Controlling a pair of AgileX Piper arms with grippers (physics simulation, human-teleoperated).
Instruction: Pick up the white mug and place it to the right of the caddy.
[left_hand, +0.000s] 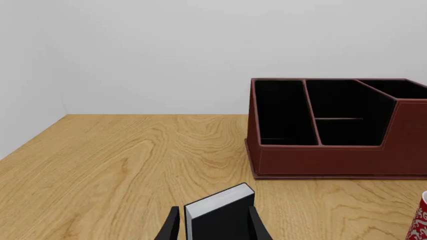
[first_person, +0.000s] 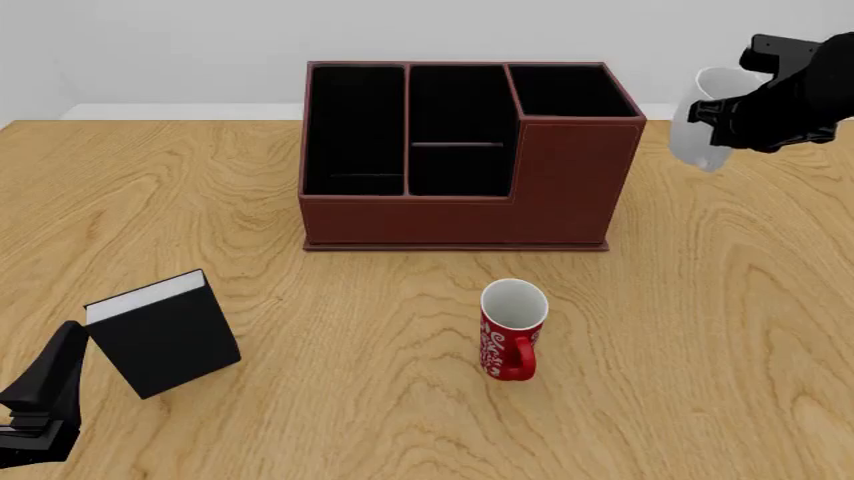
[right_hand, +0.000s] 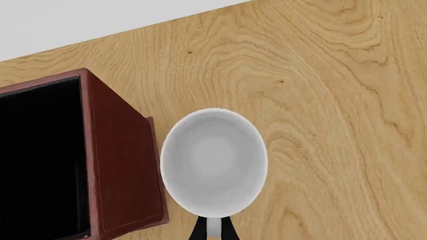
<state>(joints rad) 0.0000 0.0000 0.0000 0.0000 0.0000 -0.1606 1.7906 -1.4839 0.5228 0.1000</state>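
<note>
At the near left of the worktop (first_person: 160, 200) the left hand (first_person: 40, 400) is parked low, just beside a black book (first_person: 167, 335) with white pages that stands tilted on the wood; in the left wrist view the book is seen between the two fingers (left_hand: 172, 227), but whether it is pinched or merely framed by them cannot be told. Further right, at the middle of the worktop toward the far side, the caddy (first_person: 454, 165) is set with its open black compartments upward and its stepped front facing the near edge. Nearer and slightly right of centre a red mug (first_person: 513, 330) with white patterning is standing, well apart from everything else. At the far right the white mug (first_person: 701, 130) is carried above the worktop by the right hand (first_person: 747, 105), which is closed on its handle side; in the right wrist view the mug's open mouth is looked into directly, with the caddy's right wall just beside it. The placing step is judged to be under way. The mug could be lowered so close that its wall is clipped against the caddy's corner or base lip, tipping it. Since only the handle side is gripped, the mug could swing or slip if released before the base is flat on the wood.
</note>
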